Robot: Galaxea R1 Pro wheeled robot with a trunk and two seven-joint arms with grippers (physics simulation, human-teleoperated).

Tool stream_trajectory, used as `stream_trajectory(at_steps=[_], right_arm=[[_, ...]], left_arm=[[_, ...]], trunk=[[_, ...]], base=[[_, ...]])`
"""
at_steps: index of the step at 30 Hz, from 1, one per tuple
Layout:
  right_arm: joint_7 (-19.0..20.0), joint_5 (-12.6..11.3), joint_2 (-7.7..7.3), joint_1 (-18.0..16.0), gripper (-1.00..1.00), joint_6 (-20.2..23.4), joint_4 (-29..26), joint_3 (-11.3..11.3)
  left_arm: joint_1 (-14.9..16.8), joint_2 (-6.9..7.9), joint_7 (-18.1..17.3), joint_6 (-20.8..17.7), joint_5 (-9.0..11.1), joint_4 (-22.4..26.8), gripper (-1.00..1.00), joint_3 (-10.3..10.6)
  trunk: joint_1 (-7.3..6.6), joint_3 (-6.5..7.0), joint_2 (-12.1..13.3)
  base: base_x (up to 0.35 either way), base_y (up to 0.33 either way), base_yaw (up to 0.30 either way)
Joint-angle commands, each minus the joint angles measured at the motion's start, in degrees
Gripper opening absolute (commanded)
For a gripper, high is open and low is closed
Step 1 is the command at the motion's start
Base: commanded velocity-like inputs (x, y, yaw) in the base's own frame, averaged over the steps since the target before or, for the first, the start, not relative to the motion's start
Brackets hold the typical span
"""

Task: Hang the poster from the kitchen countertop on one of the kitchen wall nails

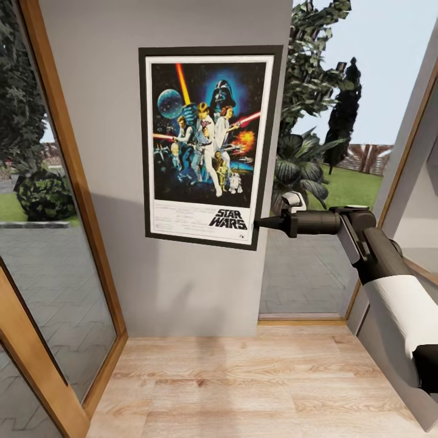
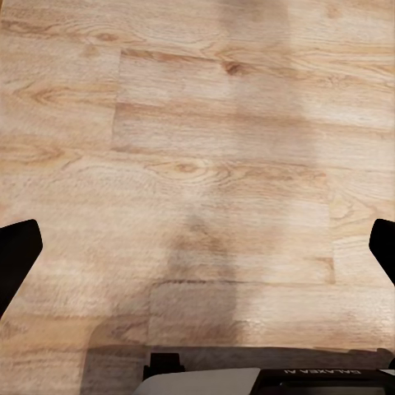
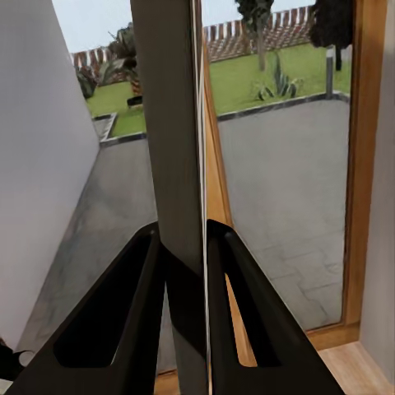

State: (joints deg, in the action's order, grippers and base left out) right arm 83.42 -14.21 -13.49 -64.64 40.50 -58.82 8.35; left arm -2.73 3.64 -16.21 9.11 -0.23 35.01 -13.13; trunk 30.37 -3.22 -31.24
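The Star Wars poster is held in front of the off-white wall strip between two windows, tilted slightly. My right gripper is shut on the poster's lower right edge, reaching in from the right. In the right wrist view the poster's edge runs as a dark strip between the two black fingers, which pinch it. The wall nail is hidden behind the poster. My left gripper is open over bare wooden floor, its fingertips wide apart. The kitchen countertop is out of view.
Wood-framed floor-to-ceiling windows flank the wall strip on both sides, with garden and paving outside. Light wooden floor lies below. A grey wall stands close beside the right gripper.
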Motion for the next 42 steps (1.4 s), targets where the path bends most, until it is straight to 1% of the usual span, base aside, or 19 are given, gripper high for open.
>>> stream_trajectory(at_steps=[1, 10, 31, 35, 42], right_arm=[[0.06, -0.5, -0.09, -0.09, -1.0, 0.8, 0.02, 0.18], [0.01, -0.55, 0.02, -2.25, -1.0, 0.93, 0.05, 0.23], [0.0, -0.51, 0.19, -2.43, -1.0, 0.81, 0.32, 0.59], [0.02, -0.49, 0.21, -2.42, -1.0, 0.81, 0.29, 0.61], [0.04, -0.52, 0.16, -2.42, -1.0, 0.8, 0.23, 0.61]], left_arm=[[0.01, -0.03, -0.4, 0.03, -0.03, 0.06, 1.0, -0.23], [0.01, -0.03, -0.4, 0.03, -0.03, 0.06, 1.0, -0.23], [0.01, -0.03, -0.43, 0.03, -0.03, 0.06, 1.0, -0.23], [0.01, -0.03, -0.44, 0.03, -0.03, 0.07, 1.0, -0.23], [0.01, -0.03, -0.44, 0.03, -0.03, 0.09, 1.0, -0.23]], trunk=[[0.03, -0.1, -0.1], [0.03, -0.1, -0.1], [0.03, -0.1, -0.1], [0.03, -0.1, -0.1], [0.03, -0.1, -0.1]], base=[[0.0, 0.0, 0.0], [0.0, 0.0, 0.0], [0.001, 0.0, 0.0], [0.119, 0.0, 0.0], [0.269, 0.0, 0.0]])
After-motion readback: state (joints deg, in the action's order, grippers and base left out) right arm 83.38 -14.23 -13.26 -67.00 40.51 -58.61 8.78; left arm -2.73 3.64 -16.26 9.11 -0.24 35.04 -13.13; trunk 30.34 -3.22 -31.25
